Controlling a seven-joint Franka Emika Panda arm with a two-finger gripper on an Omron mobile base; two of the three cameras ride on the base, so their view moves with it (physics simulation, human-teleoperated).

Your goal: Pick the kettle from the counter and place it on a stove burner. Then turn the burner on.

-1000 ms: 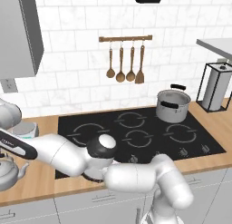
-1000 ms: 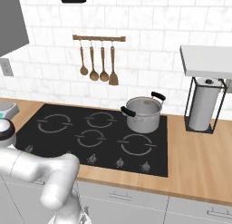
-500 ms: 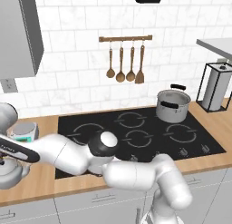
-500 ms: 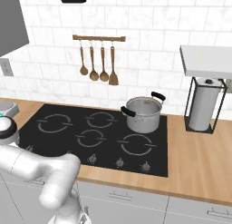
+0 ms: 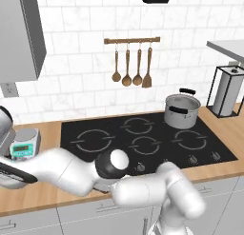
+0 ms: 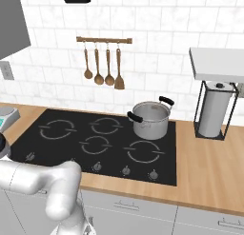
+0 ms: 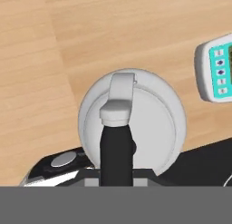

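From above in the hand view, the kettle (image 7: 154, 119) is a round shiny silver body held just above the light wood counter (image 7: 136, 32). Its arched handle runs from the pale top down into a dark part between my jaws. My gripper (image 7: 116, 180) is shut on that handle. At the far left edge of the left base view, the gripper (image 5: 11, 176) sits over the kettle (image 5: 8, 183), which is mostly cut off by the frame. The stove burner (image 5: 94, 140) (image 6: 58, 129) is the wide broken ring at the cooktop's left, a short way right of the kettle.
A small scale (image 5: 23, 146) (image 7: 217, 66) stands on the counter just behind the kettle. A steel pot (image 5: 181, 110) (image 6: 151, 120) occupies the back right burner. Control knobs (image 6: 125, 170) line the cooktop's front edge. A paper towel holder (image 6: 214, 112) stands at the far right.
The jaws have closed on the kettle's handle and the hand has risen slightly. The kettle has been lifted from its spot on the counter.
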